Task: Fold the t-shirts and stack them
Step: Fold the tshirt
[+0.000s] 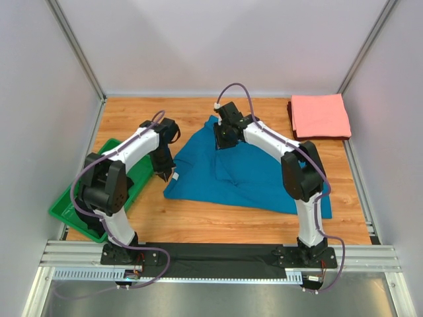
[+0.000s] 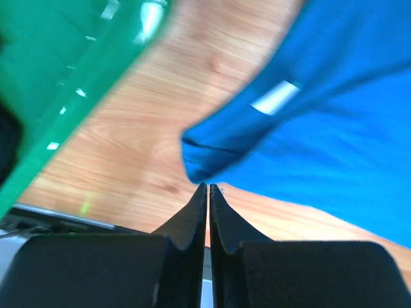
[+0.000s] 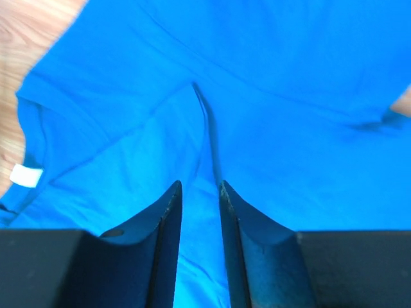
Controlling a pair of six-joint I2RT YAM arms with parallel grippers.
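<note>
From above, the teal t-shirt (image 1: pixel 258 175) lies rumpled mid-way across the bench (image 1: pixel 198 221), and the pink t-shirt (image 1: pixel 320 115) sits folded far right. Left wrist: the left pincer (image 2: pixel 208 187) is nearly pressed together and empty, just beside a cloth corner. Right wrist: the right pincer (image 3: pixel 199 186) is slightly spread above a crease (image 3: pixel 209 135). The cloth looks soft and light, probably best pinched at corners.

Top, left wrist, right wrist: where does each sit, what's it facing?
Top: above and behind the arms, looking down at the table; both arms in full.
Left wrist: on the left arm, facing down past the left gripper at the blue shirt edge and green tray.
Right wrist: on the right arm, facing down past the right gripper at the shirt.
Shared: all see the blue shirt; both wrist views its white label.
</note>
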